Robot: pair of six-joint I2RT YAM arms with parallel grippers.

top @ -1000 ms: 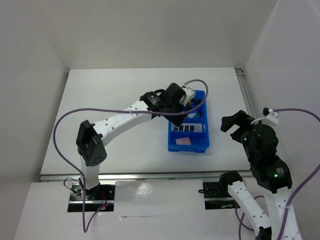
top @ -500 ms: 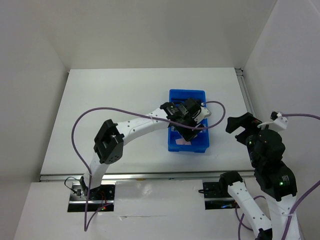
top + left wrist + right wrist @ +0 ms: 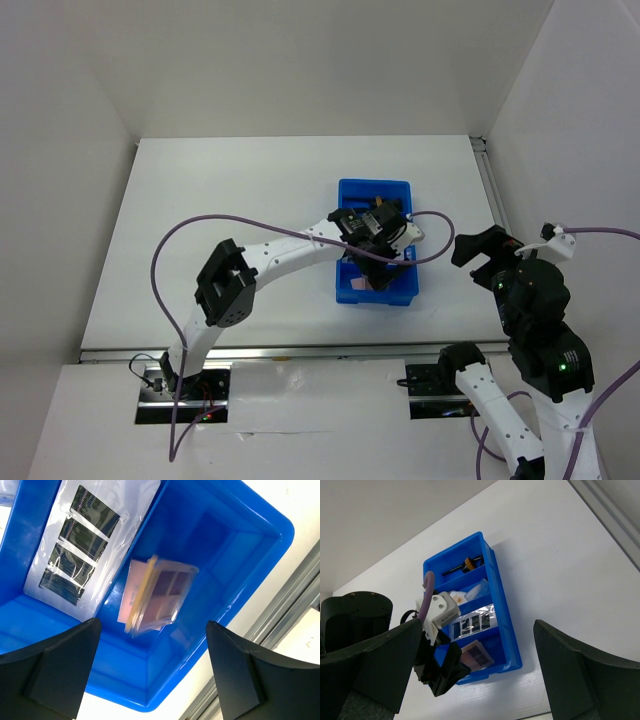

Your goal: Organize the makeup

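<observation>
The blue tray (image 3: 375, 184) holds the makeup. In the left wrist view a brown compact (image 3: 167, 592) lies tilted on a pink compact (image 3: 129, 592) in the near compartment, next to the white strip palette (image 3: 75, 555). My left gripper (image 3: 372, 262) hovers over that compartment, open and empty (image 3: 150, 680). The right wrist view shows black slim tools (image 3: 462, 566), a white-tan oval (image 3: 455, 597), a white tube (image 3: 479, 587), the palette (image 3: 472, 621) and the brown compact (image 3: 476, 655). My right gripper (image 3: 485, 250) is open and empty, raised to the right of the tray (image 3: 475, 680).
The tray's divider walls (image 3: 145, 525) separate the compartments. The table's near edge rail (image 3: 300, 595) runs just past the tray. White enclosure walls stand at left, back and right. The left arm's purple cable (image 3: 425, 245) loops over the tray's right side.
My left gripper has moved from the tray's far end to over the near compartment, where the brown compact now lies on the pink one. The right gripper drifted slightly right.
</observation>
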